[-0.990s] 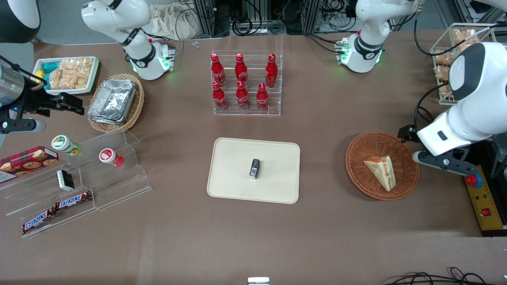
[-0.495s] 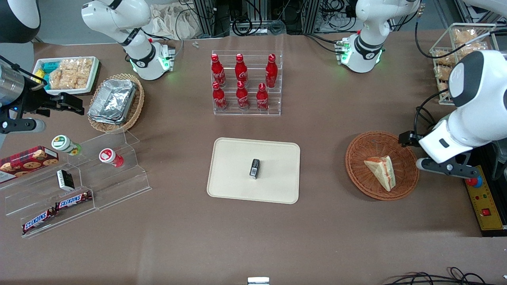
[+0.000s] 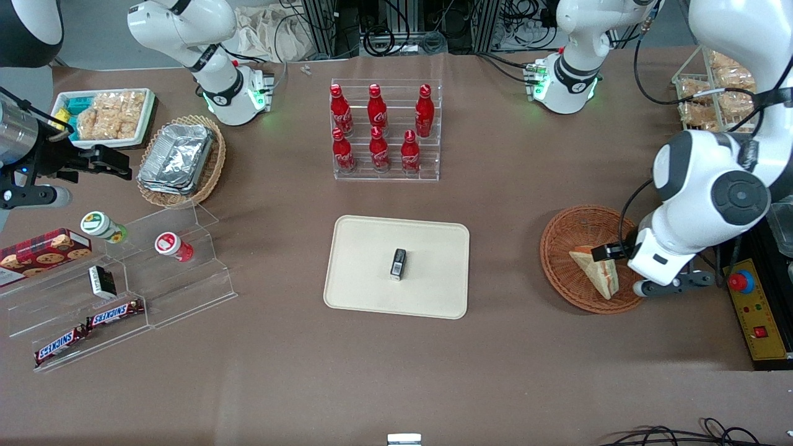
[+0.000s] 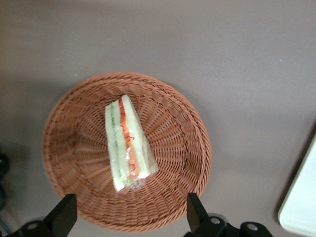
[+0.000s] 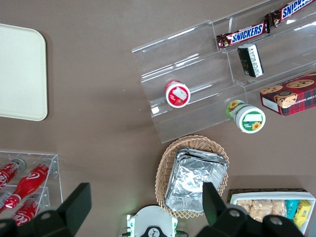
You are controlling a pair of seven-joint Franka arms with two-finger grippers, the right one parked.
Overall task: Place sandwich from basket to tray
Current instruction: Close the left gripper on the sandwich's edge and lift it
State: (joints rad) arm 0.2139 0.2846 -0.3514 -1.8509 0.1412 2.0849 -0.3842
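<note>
The sandwich (image 3: 596,269), a pale wedge with red-orange filling, lies in the round reddish-brown wicker basket (image 3: 556,248) toward the working arm's end of the table. In the left wrist view the sandwich (image 4: 126,143) rests across the middle of the basket (image 4: 195,133). My gripper (image 4: 131,219) hangs open above the basket's rim, a little off the sandwich's wide end, its fingers (image 4: 63,217) spread wide with nothing between them. In the front view the wrist covers the basket's edge beside the sandwich. The cream tray (image 3: 372,291) lies flat at the table's centre, and its corner (image 4: 302,207) shows in the left wrist view.
A small black box (image 3: 398,264) stands on the tray. A rack of red bottles (image 3: 384,133) is farther from the camera than the tray. Clear tiered shelves with snacks (image 3: 124,291), a tan basket of foil containers (image 3: 179,160) and a white snack tray (image 3: 105,114) sit toward the parked arm's end.
The left arm has come down, and its wrist now stands over the basket beside the sandwich. Sandwich, basket and tray have not moved.
</note>
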